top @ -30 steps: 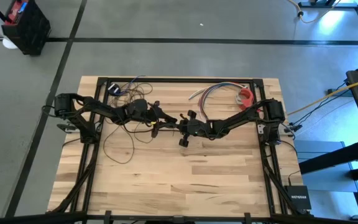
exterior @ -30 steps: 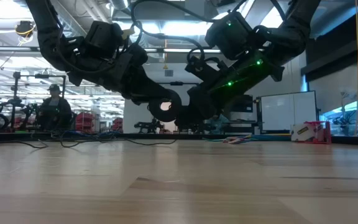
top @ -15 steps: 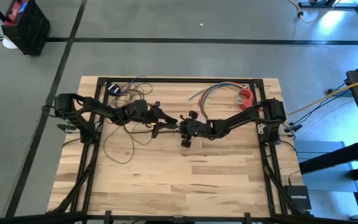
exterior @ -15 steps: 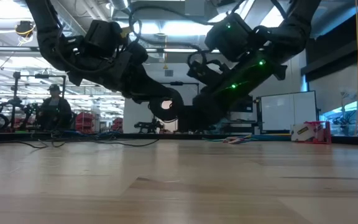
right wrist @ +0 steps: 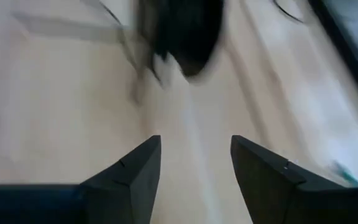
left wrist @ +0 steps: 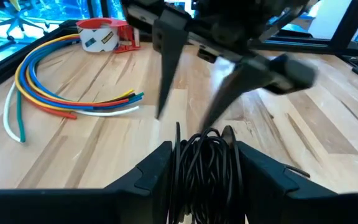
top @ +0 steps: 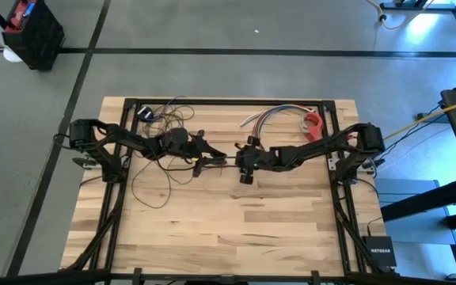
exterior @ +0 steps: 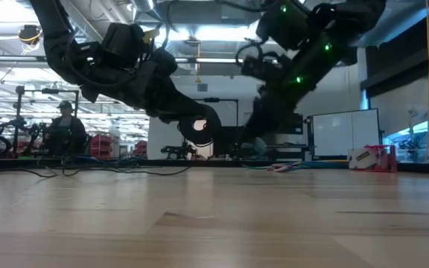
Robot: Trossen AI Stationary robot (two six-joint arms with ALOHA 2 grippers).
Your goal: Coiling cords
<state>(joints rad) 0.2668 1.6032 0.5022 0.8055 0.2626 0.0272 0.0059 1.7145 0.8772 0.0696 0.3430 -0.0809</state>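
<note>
Between my left gripper's [left wrist: 205, 163] fingers sits a pinched bundle of the cords [left wrist: 204, 158]: light, limp, springy. Right gripper [right wrist: 194, 158] spread, empty. Grip across gathered loops.

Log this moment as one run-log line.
left gripper: shut on cords | right gripper: jaws open, empty | phase: coiling

My worktop [top: 212, 229] is pale wood planks with a black frame, standing on a grey concrete floor [top: 212, 75] crossed by dark tape lines [top: 252, 52]. A black bin [top: 32, 30] sits off one far corner, and a yellow cable [top: 418, 123] trails along the opposite side. Looking level, I see a bright hall with ceiling lights [exterior: 199, 33], a whiteboard [exterior: 341, 134], and a person [exterior: 64, 126] at far-off equipment.
</note>
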